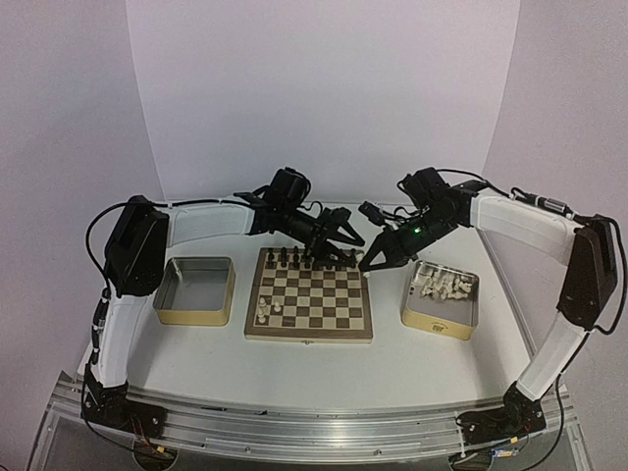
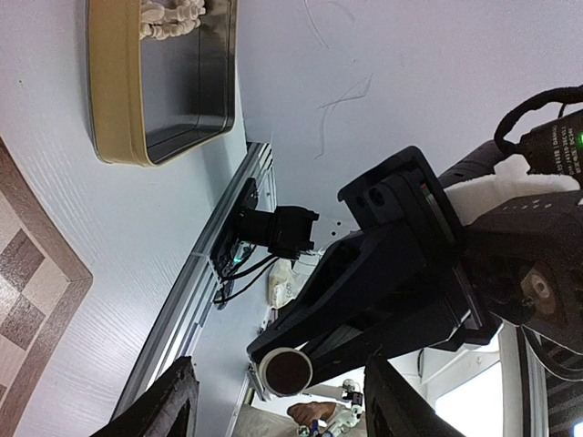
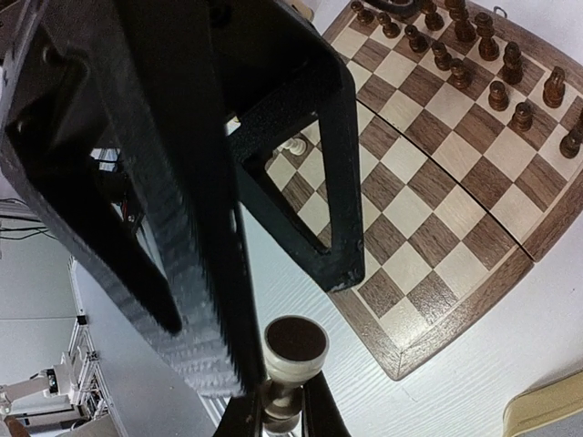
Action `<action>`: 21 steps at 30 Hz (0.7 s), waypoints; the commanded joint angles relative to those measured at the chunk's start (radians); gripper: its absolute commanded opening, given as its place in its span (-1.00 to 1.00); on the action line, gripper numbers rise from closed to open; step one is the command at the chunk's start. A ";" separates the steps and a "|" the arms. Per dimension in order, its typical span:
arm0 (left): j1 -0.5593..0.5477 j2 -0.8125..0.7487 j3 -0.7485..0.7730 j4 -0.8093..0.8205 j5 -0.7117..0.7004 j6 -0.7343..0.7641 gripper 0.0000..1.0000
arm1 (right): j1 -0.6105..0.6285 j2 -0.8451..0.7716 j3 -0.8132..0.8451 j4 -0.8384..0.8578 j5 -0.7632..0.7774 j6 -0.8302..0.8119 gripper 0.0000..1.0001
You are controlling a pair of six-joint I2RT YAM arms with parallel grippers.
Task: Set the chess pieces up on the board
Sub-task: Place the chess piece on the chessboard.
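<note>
Board (image 1: 324, 306) on white table (image 1: 294, 371); left tool (image 2: 278, 387) gapes empty, right tool (image 3: 282, 405) pinches 1 chess piece (image 3: 293, 346).

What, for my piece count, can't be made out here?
Top external: cream pieces in the right tin too small to count or name.
Right wrist: the left gripper blocks much of the board.
Left wrist: the frame edge cuts the board to one corner.
Held piece in the right gripper: wrist views show mostly its base.
</note>
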 commanded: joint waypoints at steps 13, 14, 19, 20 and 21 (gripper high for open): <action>-0.021 -0.009 0.054 0.023 0.068 -0.013 -0.32 | 0.009 0.027 0.059 0.018 -0.020 -0.005 -1.00; -0.021 -0.008 0.058 0.024 0.070 -0.012 -0.38 | 0.009 0.029 0.062 0.018 -0.020 -0.005 -1.00; -0.021 -0.002 0.062 0.018 0.073 -0.011 -0.73 | 0.008 0.031 0.069 0.018 -0.021 -0.005 -1.00; -0.021 0.000 0.062 0.017 0.072 -0.011 -0.82 | 0.008 0.031 0.070 0.018 -0.021 -0.005 -1.00; -0.021 0.000 0.062 0.015 0.072 -0.010 -0.91 | 0.008 0.030 0.071 0.018 -0.020 -0.005 -1.00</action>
